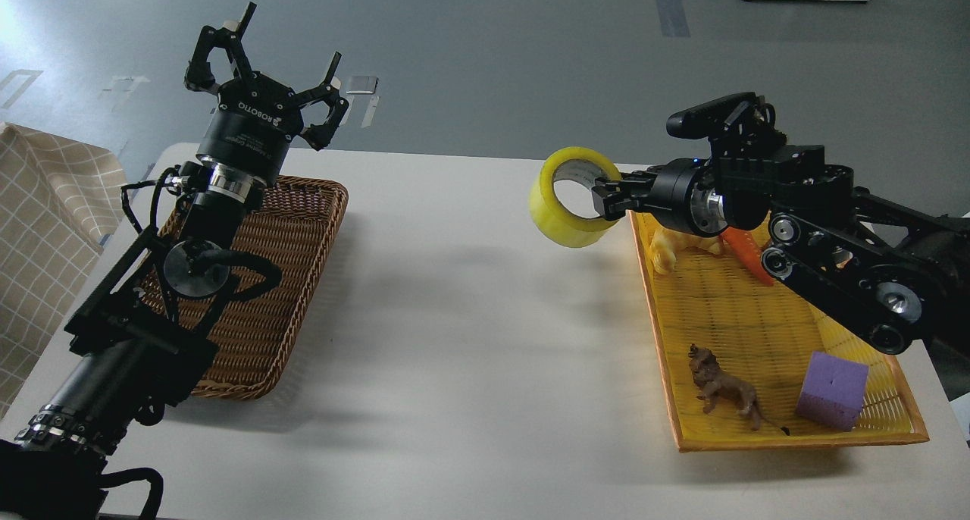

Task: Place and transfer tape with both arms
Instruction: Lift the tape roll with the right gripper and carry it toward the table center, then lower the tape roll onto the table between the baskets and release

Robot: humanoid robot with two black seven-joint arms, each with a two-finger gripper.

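The tape (568,202), a wide yellow translucent roll with a grey-white core, hangs in the air above the white table, just left of the yellow tray (667,368). My right gripper (608,200) is shut on the roll's right wall, one finger inside the core. Its arm reaches in from the right over the tray. My left gripper (279,54) is open and empty, fingers spread and pointing up, raised above the far end of the brown wicker basket (303,277) on the left.
The yellow tray holds a toy lion (724,387), a purple foam cube (831,390), a carrot (746,253) and a croissant (671,249), partly hidden by my right arm. A checked cloth (45,202) lies at the far left.
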